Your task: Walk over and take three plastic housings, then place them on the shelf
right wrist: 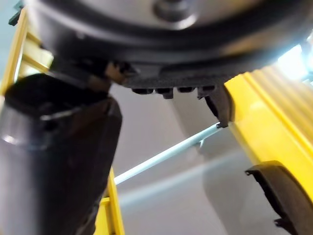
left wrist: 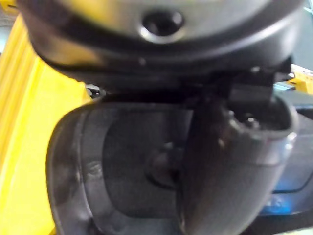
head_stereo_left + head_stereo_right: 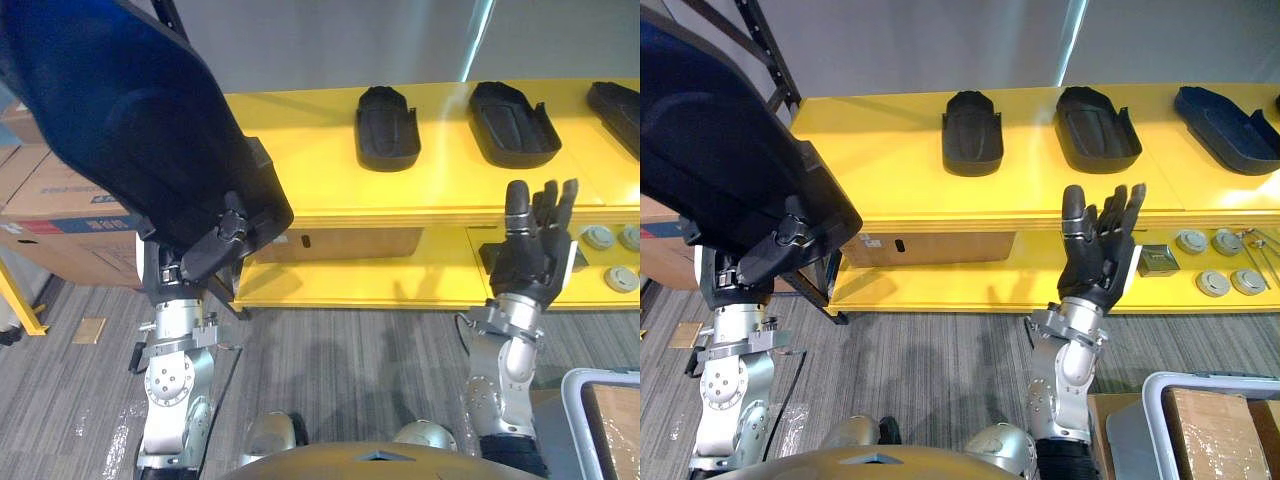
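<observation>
at least four black moulded plastic housings (image 3: pixel 972 133) (image 3: pixel 1098 125) (image 3: pixel 1225 125) lie on the top of the yellow metal shelf (image 3: pixel 890 170) — another large black plastic housing (image 3: pixel 120 120) is clamped in the left hand (image 3: pixel 215 250), raised by the shelf's left end, not yet set down. the right hand (image 3: pixel 1095 255) is empty, fingers spread.

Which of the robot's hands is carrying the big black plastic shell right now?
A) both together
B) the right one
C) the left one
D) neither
C: the left hand is curled round the edge of the large black plastic housing and holds it up, while the right hand stands open and empty in front of the yellow shelf.
</observation>
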Controlling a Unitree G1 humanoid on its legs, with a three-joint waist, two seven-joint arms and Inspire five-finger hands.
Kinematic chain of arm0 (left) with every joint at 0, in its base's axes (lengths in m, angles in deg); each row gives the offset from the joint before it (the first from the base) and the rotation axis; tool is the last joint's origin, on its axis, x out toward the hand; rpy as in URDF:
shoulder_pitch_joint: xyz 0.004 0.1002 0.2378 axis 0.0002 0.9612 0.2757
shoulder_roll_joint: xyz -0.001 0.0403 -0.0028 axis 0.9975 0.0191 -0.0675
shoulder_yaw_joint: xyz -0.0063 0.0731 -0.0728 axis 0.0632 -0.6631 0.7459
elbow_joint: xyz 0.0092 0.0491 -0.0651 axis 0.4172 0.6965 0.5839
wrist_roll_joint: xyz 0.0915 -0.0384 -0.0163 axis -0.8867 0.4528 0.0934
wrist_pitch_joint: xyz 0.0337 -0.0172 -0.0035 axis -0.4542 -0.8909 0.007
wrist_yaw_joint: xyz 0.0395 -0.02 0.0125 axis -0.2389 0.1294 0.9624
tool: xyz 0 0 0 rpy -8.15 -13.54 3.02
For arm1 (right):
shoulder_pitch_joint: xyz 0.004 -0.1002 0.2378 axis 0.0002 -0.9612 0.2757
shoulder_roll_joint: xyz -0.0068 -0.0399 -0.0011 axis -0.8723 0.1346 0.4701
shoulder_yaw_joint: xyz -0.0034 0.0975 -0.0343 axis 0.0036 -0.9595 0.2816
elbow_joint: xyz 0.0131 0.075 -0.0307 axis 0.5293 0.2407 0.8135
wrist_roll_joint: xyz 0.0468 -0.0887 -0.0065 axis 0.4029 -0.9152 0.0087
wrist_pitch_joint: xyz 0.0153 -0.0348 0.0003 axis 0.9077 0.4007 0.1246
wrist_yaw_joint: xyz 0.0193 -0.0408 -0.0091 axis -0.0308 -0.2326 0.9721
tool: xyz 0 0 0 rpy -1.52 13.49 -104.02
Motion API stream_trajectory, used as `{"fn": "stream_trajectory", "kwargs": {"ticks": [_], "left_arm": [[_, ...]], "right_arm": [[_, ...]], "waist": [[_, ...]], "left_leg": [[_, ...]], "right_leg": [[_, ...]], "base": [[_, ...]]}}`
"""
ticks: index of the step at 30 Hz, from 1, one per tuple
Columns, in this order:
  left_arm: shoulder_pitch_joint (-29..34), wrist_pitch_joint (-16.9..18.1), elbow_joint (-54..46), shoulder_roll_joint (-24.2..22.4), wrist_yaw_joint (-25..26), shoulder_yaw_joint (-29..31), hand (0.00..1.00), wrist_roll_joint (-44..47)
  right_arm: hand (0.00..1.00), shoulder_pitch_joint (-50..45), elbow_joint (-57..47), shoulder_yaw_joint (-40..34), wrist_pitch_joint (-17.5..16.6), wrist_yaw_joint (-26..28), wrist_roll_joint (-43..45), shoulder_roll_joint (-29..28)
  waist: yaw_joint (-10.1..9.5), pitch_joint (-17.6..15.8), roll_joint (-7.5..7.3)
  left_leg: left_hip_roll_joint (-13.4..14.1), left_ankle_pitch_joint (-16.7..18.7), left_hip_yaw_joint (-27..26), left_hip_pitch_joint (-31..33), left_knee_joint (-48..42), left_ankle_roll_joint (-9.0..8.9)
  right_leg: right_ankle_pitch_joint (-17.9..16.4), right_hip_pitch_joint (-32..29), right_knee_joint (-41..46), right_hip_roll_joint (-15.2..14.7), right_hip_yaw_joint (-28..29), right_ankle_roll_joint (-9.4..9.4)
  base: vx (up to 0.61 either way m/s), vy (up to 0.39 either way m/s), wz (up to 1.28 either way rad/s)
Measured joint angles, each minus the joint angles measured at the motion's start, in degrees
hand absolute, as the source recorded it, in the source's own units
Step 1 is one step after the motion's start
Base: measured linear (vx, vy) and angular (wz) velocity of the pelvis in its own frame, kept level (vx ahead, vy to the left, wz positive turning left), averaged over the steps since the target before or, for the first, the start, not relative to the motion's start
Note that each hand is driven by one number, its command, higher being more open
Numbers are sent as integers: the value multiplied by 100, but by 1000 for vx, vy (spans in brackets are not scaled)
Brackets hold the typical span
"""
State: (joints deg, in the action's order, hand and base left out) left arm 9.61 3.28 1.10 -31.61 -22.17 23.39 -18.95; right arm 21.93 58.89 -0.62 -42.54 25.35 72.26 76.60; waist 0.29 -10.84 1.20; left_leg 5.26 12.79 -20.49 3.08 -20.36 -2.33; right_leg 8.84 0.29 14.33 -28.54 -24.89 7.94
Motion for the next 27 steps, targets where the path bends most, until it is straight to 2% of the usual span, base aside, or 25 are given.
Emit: {"fn": "stream_trajectory", "kwargs": {"ticks": [1,2,4,5,6,7,8,10,13,15,16,17,19,20,21,22,23,24,25,26,27], "left_arm": [[0,0,-3,23,-16,18,0,1],[-4,0,-4,57,-73,70,0,20],[-19,-1,-23,204,-186,137,0,69],[-38,-13,-24,220,-211,140,0,80],[-80,-92,-48,214,-218,136,0,89],[-83,-149,-49,198,-171,126,0,79],[-83,-267,-48,159,-70,74,0,10],[-68,-397,-48,86,38,-40,0,-9],[-5,-483,-49,-64,76,-79,0,-10],[15,-482,-49,-109,147,-72,0,-3],[56,-483,-41,-109,213,-57,0,3],[89,-486,-39,-113,250,-61,0,3],[153,-490,-44,-117,281,-51,0,3],[211,-489,-48,-117,284,-33,0,2],[198,-486,-49,-121,205,-33,0,-1],[213,-485,-47,-120,156,-44,0,-7],[228,-484,-46,-121,123,-79,0,-41],[230,-484,-45,-123,113,-102,0,-89],[224,-485,-44,-123,54,-133,0,-155],[200,-485,-44,-108,1,-139,0,-191],[131,-489,-44,-64,-89,-140,0,-233]], "right_arm": [[100,-36,0,10,2,0,-88,-24],[100,-85,-3,17,7,29,-208,-60],[100,-212,-64,12,32,135,-242,-71],[100,-241,-105,-8,50,135,-301,-71],[100,-300,-246,-48,122,142,-407,-69],[100,-301,-297,-49,149,170,-422,-56],[100,-301,-309,-64,173,189,-416,-41],[100,-315,-309,-118,251,185,-403,-23],[100,-327,-306,-137,335,200,-395,136],[100,-333,-269,-175,336,277,-400,258],[100,-337,-207,-170,336,310,-427,326],[100,-360,-164,-180,336,307,-427,418],[100,-380,-152,-200,336,337,-422,529],[100,-383,-156,-257,334,426,-417,594],[100,-370,-160,-461,335,480,-395,625],[100,-358,-158,-553,334,475,-387,618],[100,-355,-139,-636,334,456,-379,644],[100,-355,-118,-657,334,415,-374,670],[100,-357,-98,-671,334,312,-376,697],[100,-361,-96,-686,334,241,-376,685],[100,-381,-69,-722,334,140,-375,609]], "waist": [[-17,0,0],[6,1,9],[152,47,47],[175,58,47],[158,75,35],[158,85,24],[187,93,35],[244,96,28],[236,98,35],[123,92,44],[99,87,45],[71,76,68],[-22,58,148],[16,94,174],[102,76,106],[119,88,125],[152,112,161],[151,143,210],[159,198,298],[184,229,346],[309,237,247]], "left_leg": [[-32,-23,-78,-53,125,80],[-58,-94,-157,-108,326,155],[-49,-313,-179,-171,710,329],[-51,-354,-200,-172,787,349],[-55,-415,-321,-171,899,332],[-60,-465,-406,-170,913,291],[-50,-484,-470,-175,911,297],[-46,-497,-495,-203,913,308],[-9,-496,-555,-283,827,309],[175,-418,-641,-158,346,381],[360,-366,-617,24,-223,431],[556,-364,-441,247,-867,433],[719,-366,-250,275,-1210,428],[712,-380,-221,233,-1102,406],[617,-428,-109,298,-953,310],[629,-341,11,278,-622,270],[629,-488,243,133,-25,14],[649,-688,328,-8,369,-115],[620,-777,359,-264,758,-352],[579,-699,299,-384,910,-458],[425,-618,244,-480,1062,-434]], "right_leg": [[119,-90,18,0,28,-160],[0,-211,187,57,25,-262],[-765,-229,323,741,15,-129],[-939,-212,243,923,5,-153],[-1127,-165,-74,1246,-29,-279],[-1145,-55,-435,1395,-99,-339],[-904,102,-810,1473,-120,-270],[-734,275,-1171,1561,-130,-211],[-697,434,-1333,1596,-115,-172],[-785,448,-1351,1664,14,-249],[-829,479,-1352,1706,23,-242],[-873,542,-1340,1762,96,-247],[-876,654,-1363,1825,236,-253],[-861,671,-1395,1838,321,-249],[-752,598,-1501,1778,384,-264],[-703,466,-1475,1731,496,-245],[-650,335,-1407,1679,627,-179],[-623,251,-1391,1670,748,-135],[-568,192,-1392,1650,916,-44],[-536,184,-1392,1615,981,7],[-489,183,-1400,1503,998,78]], "base": [[-97,249,-41],[-45,169,-28],[21,117,-14],[54,68,-22],[50,45,-37],[77,49,-45],[71,30,-28],[66,1,-11],[35,-18,-12],[-16,-39,-24],[-71,-89,-19],[-64,-79,-19],[-6,-8,-42],[59,2,-41],[54,-17,-33],[17,41,-39],[-12,98,-61],[-2,205,-77],[7,217,-69],[11,276,-47],[-4,259,-19]]}}
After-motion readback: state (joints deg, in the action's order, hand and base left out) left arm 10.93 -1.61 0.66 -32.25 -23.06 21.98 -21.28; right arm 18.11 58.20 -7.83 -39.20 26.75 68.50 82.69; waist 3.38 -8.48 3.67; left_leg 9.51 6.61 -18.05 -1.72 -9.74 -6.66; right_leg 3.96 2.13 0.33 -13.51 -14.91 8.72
